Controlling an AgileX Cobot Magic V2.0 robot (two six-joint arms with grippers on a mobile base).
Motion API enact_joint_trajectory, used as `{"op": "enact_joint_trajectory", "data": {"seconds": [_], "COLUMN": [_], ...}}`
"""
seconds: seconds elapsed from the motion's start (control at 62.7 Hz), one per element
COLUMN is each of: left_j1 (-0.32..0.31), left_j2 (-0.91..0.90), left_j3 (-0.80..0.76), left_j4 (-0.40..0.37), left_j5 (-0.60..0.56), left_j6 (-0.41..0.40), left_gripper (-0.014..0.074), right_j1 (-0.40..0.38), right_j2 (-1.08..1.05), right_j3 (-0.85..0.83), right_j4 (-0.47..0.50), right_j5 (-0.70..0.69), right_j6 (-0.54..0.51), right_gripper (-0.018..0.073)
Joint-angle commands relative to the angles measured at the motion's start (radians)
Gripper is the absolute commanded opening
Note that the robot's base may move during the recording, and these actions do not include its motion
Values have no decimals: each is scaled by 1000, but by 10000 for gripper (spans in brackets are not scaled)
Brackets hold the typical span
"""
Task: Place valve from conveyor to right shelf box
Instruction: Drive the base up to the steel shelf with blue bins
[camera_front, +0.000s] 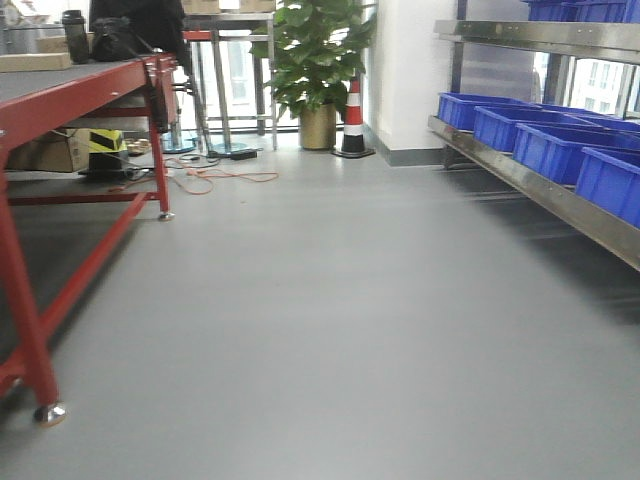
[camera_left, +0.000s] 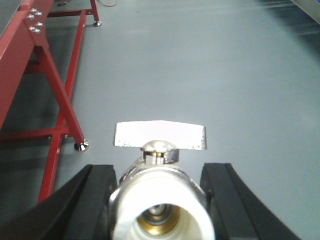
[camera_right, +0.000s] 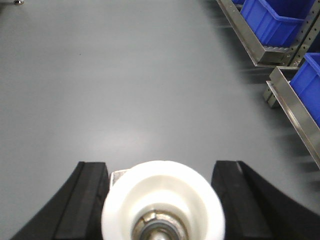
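In the left wrist view a valve (camera_left: 160, 197) with a white end, brass bore and flat silver handle (camera_left: 160, 135) sits between black fingers (camera_left: 95, 200); my left gripper (camera_left: 159, 172) is shut on it, above the grey floor. The right wrist view shows a second white-ended valve (camera_right: 162, 197) held the same way by my right gripper (camera_right: 160, 167). The conveyor (camera_front: 60, 80), a dark belt on a red frame, stands at the left. The right shelf (camera_front: 520, 175) carries blue boxes (camera_front: 555, 150). Neither gripper appears in the front view.
Red conveyor legs (camera_left: 60, 95) stand close on the left. Steel shelf rails and blue boxes (camera_right: 272, 20) run along the right. A potted plant (camera_front: 318, 70), a traffic cone (camera_front: 353, 120) and floor cables (camera_front: 215, 175) lie ahead. Grey floor (camera_front: 330, 300) stretches between.
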Motion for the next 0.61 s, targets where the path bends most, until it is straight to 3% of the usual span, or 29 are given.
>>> {"op": "enact_joint_trajectory", "data": {"seconds": [0.0,0.59], "left_j1": [-3,-3], "left_j2": [-9,-9], "left_j3": [-6,-6], "left_j4": [-8,-8], "left_j5": [-55,-55], "left_j6": [-1,-1], "left_gripper": [-111,-111], "right_j1": [-3,-3], "right_j2": [-12,-12], "right_j3": [-10,-10], "right_j4": [-4,-4], "right_j5": [-73,-76], "right_j6": [-4,-4], "right_gripper": [-164,-164]}}
